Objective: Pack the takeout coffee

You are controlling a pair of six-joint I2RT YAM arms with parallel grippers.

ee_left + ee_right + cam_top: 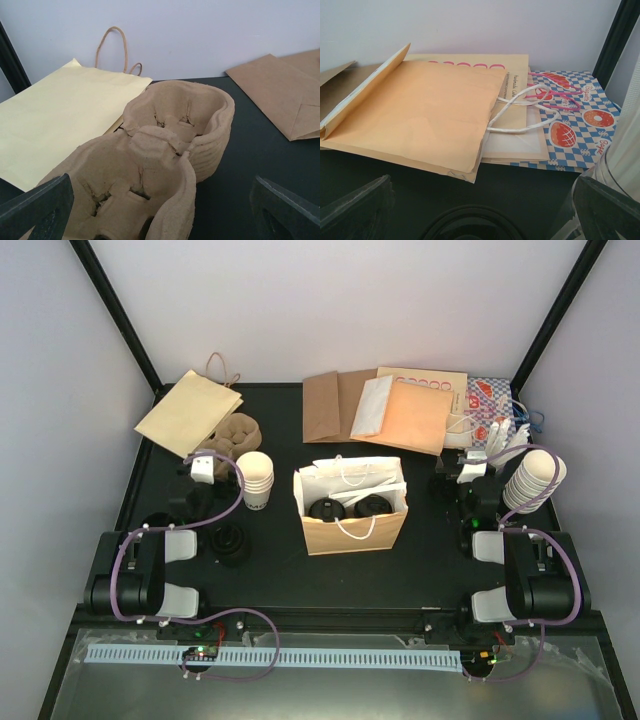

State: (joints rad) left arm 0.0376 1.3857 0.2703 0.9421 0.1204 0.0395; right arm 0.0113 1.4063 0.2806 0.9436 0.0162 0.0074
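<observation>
Sitting in the bag: both coffees, both arms let go

The two takeout coffee cups (327, 508) stand side by side inside the upright brown paper bag (352, 530) at mid-table (440, 560), with their black lids showing. The left gripper (203, 468), at the bag's 10 o'clock, is spread wide and holds nothing. The pulp carrier trays (180, 125) lie at its 12 o'clock. The right gripper (468, 472), at the bag's 2 o'clock, is likewise released and empty. It faces a flat orange bag (420, 115) at 12 o'clock.
</observation>
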